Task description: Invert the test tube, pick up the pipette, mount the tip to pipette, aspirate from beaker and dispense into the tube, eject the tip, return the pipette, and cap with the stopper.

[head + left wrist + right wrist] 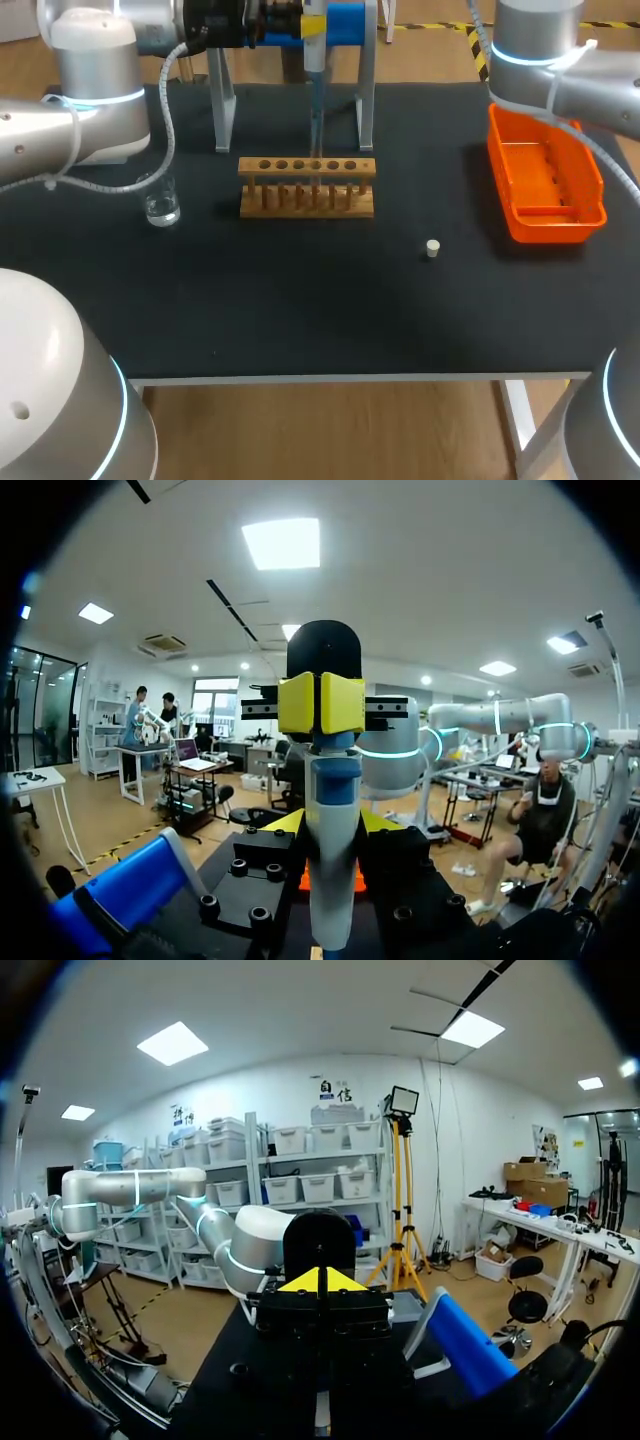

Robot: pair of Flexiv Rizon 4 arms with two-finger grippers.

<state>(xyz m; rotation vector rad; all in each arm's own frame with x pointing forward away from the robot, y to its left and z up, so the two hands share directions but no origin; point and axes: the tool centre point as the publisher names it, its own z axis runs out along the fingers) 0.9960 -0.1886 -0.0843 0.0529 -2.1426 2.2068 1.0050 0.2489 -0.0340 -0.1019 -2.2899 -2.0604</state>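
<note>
Pipette (333, 880), a smooth white-and-blue cylinder, stands upright, clamped between the yellow tips of the left gripper (320, 702), at 12 o'clock of the wooden rack (258, 210). The right gripper (320, 1281) has its tips pressed together, empty. The small round stopper (432, 248) lies at the rack's 4 o'clock.

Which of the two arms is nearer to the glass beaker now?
Left. The left arm is close beside the beaker; the right arm is far off on the other side, above the orange tray.
</note>
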